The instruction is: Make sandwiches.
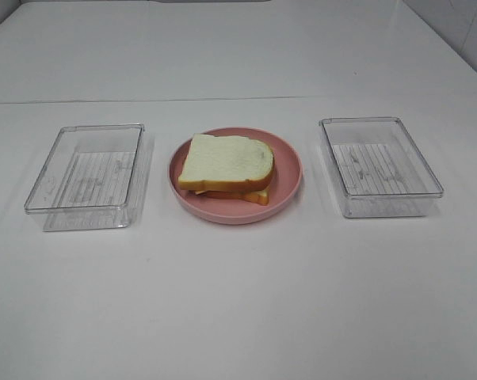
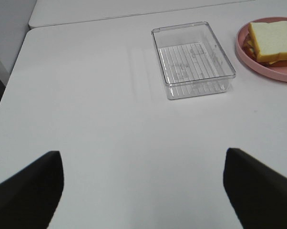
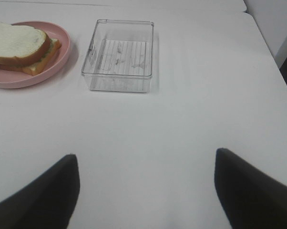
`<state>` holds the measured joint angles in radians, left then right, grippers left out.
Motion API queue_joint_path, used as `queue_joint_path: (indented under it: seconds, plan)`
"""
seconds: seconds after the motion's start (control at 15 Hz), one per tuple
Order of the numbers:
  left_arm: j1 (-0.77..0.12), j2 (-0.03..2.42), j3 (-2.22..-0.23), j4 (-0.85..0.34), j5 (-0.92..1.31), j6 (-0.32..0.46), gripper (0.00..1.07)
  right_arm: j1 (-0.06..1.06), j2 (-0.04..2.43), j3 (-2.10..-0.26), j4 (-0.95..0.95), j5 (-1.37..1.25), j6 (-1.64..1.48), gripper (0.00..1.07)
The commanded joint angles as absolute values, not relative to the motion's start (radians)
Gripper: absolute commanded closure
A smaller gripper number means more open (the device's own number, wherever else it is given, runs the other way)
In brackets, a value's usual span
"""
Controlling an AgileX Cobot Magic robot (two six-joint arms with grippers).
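A sandwich (image 1: 225, 167) lies stacked on the round pink plate (image 1: 288, 184) at the table's middle; white bread with orange-brown crust is on top, and yellow and brown fillings peek out at its front edge. The same sandwich (image 2: 272, 42) shows in the left wrist view, and the sandwich (image 3: 22, 47) shows in the right wrist view too. Neither arm appears in the exterior high view. My left gripper (image 2: 143, 191) stands open over bare table, far from the plate. My right gripper (image 3: 146, 191) is open as well, holding nothing.
A clear rectangular tray (image 1: 86, 176) sits left of the plate and another clear tray (image 1: 379, 165) sits right of it; both hold nothing. A seam between two white tabletops (image 1: 238, 99) runs across behind them.
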<state>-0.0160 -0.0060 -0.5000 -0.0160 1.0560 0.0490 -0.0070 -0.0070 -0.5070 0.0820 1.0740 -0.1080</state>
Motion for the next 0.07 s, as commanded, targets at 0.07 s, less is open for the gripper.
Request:
queue_joint_path:
  seconds: [0.07]
  plan:
    - [-0.022, -0.031, -0.498, -0.02, 1.045, 0.05, 0.21, -0.011, -0.016, -0.506, 0.084, 1.063, -0.114, 0.34]
